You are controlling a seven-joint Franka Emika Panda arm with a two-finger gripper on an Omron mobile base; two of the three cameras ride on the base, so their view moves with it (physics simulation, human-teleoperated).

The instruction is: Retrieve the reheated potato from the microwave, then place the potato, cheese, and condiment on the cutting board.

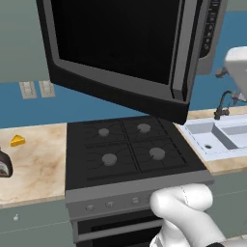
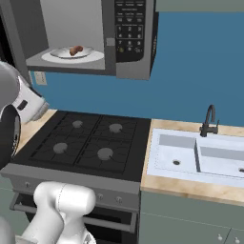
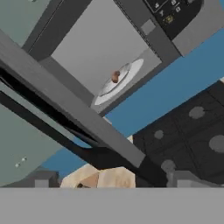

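The microwave point(image 2: 90, 35) hangs above the stove with its door point(image 1: 120, 53) swung wide open. Inside, the tan-brown potato point(image 2: 75, 50) point(image 3: 115, 77) lies on the white round plate point(image 2: 71, 56). My gripper point(image 3: 113, 181) is open, its fingertips point(image 3: 41, 180) wide apart just behind the door's dark lower edge, holding nothing. The yellow cheese point(image 1: 18, 141) sits on the counter left of the stove. The dark condiment point(image 1: 4, 165) bottle stands nearer, at the left edge. A light brown patch under the door may be the cutting board point(image 3: 90, 180); too little shows to tell.
A black four-burner stove point(image 1: 128, 147) lies below the microwave. A white sink point(image 2: 200, 157) with a dark faucet point(image 2: 208, 121) is to its right. The open door juts out over the stove at arm height. The keypad point(image 2: 129, 28) is right of the cavity.
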